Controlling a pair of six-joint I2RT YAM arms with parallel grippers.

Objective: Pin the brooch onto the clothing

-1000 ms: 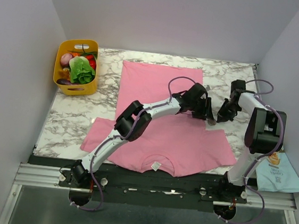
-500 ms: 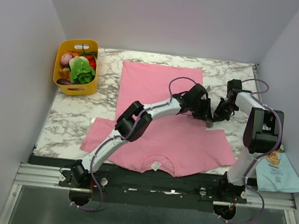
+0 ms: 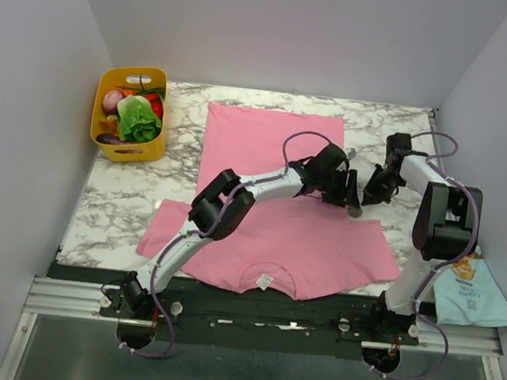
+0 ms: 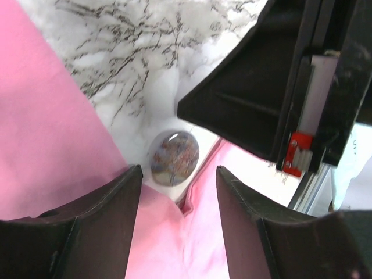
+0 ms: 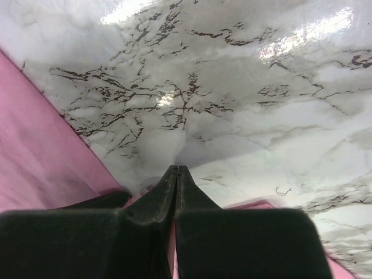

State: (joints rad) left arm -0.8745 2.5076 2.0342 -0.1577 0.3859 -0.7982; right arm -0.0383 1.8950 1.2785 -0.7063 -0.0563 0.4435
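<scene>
Found the clothing point(image 3: 249, 144), a pink T-shirt, spread flat on a marble table point(image 3: 108, 193), hem far, neckline and white label point(image 3: 264, 282) at the near edge.

Spotted the brooch point(image 4: 174, 157), a small round grey-brown disc, lying on bare marble in the notch between shirt body and right sleeve, just beside the fabric edge. Barely made it out from above point(image 3: 355, 212). Not pinned to the cloth.

Traced the left arm reaching far and right across the shirt, ending with the left gripper point(image 3: 350, 196) low over that notch. From the left wrist, saw its fingers point(image 4: 104, 203) parted a moderate way, flanking the disc's near side without touching it, gripping nothing.

Logged the right gripper point(image 3: 373, 189) just right of the left one, over marble beside the shirt's right edge. From the right wrist, saw its fingertips point(image 5: 168, 186) pressed together, with nothing visible between them.

Noted a yellow basket point(image 3: 135, 152) of vegetables at the far left, left of the shirt. Noted also a pale blue packet point(image 3: 469, 299) beyond the table's near right corner.
</scene>
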